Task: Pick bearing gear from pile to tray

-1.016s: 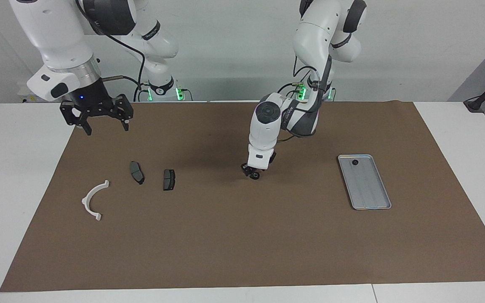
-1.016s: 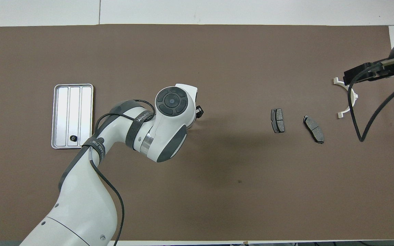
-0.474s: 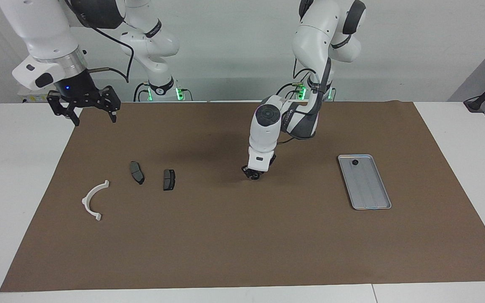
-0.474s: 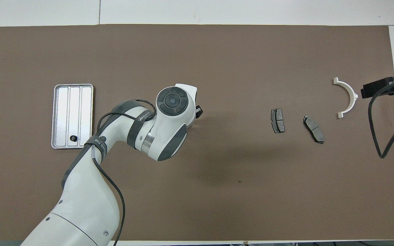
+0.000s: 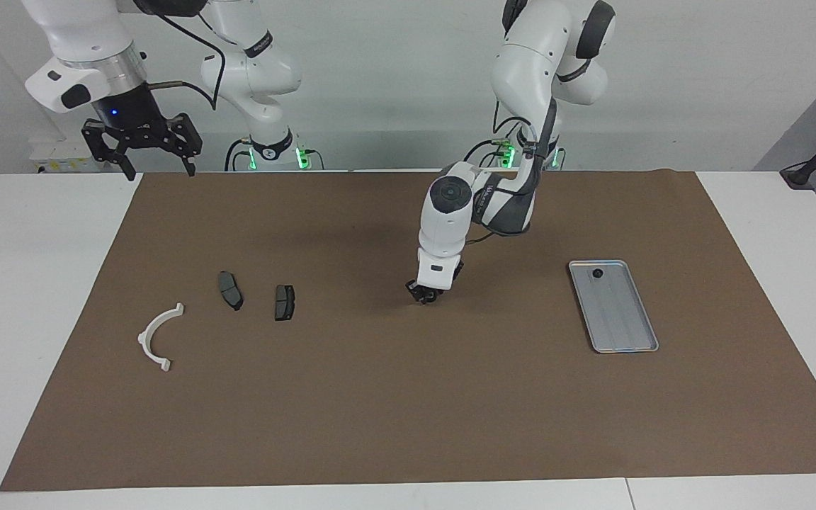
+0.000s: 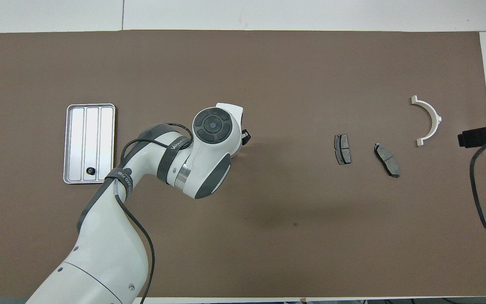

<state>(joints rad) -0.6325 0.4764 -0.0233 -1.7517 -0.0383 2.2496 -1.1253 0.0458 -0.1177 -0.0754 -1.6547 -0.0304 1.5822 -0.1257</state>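
My left gripper (image 5: 423, 293) is down at the brown mat near its middle, half open around a small black round bearing gear that is mostly hidden between its tips. In the overhead view the arm's wrist covers all but the left gripper's edge (image 6: 246, 137). The silver tray (image 5: 619, 320) (image 6: 91, 126) lies toward the left arm's end, with one small black round piece (image 5: 598, 273) (image 6: 90, 170) in it. My right gripper (image 5: 142, 147) (image 6: 476, 138) hangs open and high over the mat's edge at the right arm's end, holding nothing.
What is left of the pile lies toward the right arm's end: a white half-ring bracket (image 5: 156, 336) (image 6: 430, 120) and two dark brake pads (image 5: 230, 290) (image 5: 284, 302) (image 6: 342, 149) (image 6: 387, 159). A black cable (image 6: 477, 185) dangles from the right arm.
My right gripper has risen and drawn back toward the robots, off the bracket. The left gripper has stayed in place at the mat and closed in on the small black piece.
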